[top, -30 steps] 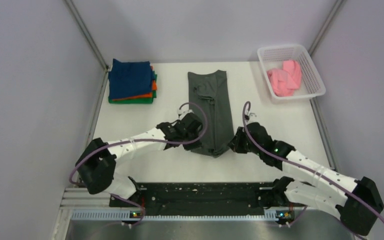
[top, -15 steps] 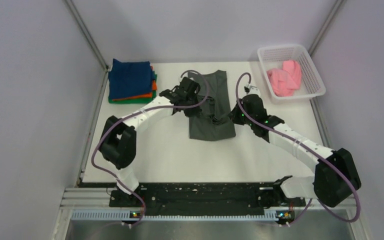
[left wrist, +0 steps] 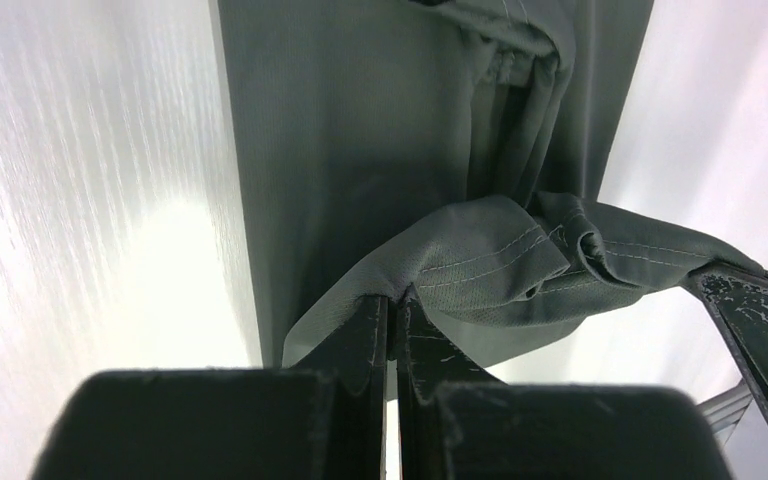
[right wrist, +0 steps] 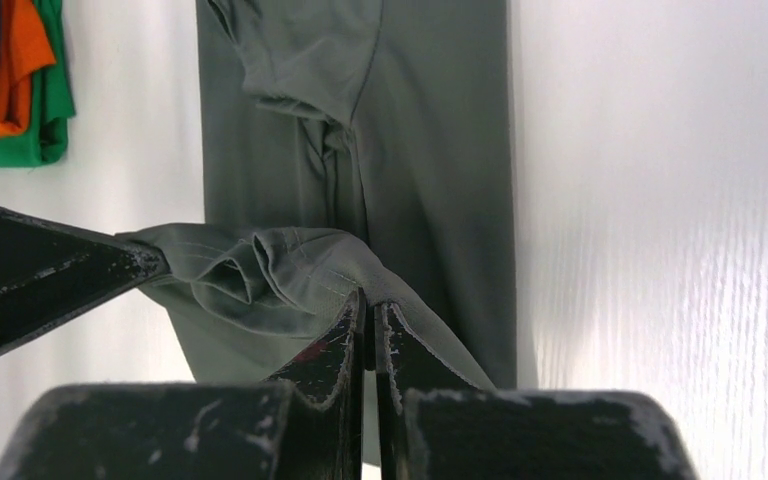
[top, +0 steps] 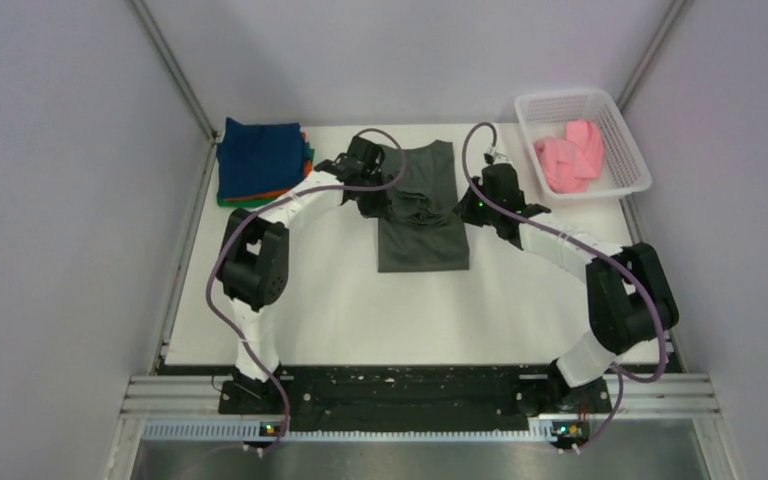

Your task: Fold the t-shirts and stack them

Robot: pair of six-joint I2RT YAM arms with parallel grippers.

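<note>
A dark charcoal grey t-shirt [top: 422, 240] lies folded into a long strip in the middle of the table, its near end lifted and carried over the far half. My left gripper [top: 382, 203] is shut on the left corner of that hem [left wrist: 460, 265]. My right gripper [top: 465, 207] is shut on the right corner [right wrist: 305, 265]. The hem sags in folds between the two grippers. A stack of folded t-shirts [top: 262, 163], navy blue on top with orange and green under it, sits at the far left. A pink t-shirt [top: 570, 155] lies crumpled in the basket.
The white plastic mesh basket [top: 632, 148] stands at the far right corner. Bare white table [top: 360, 310] lies between the grey shirt and the arm bases. Grey walls close in the left, back and right sides.
Both grippers have carried the grey shirt's near hem away from the front edge toward the far end, doubling the shirt over itself. The arms are stretched out further.
</note>
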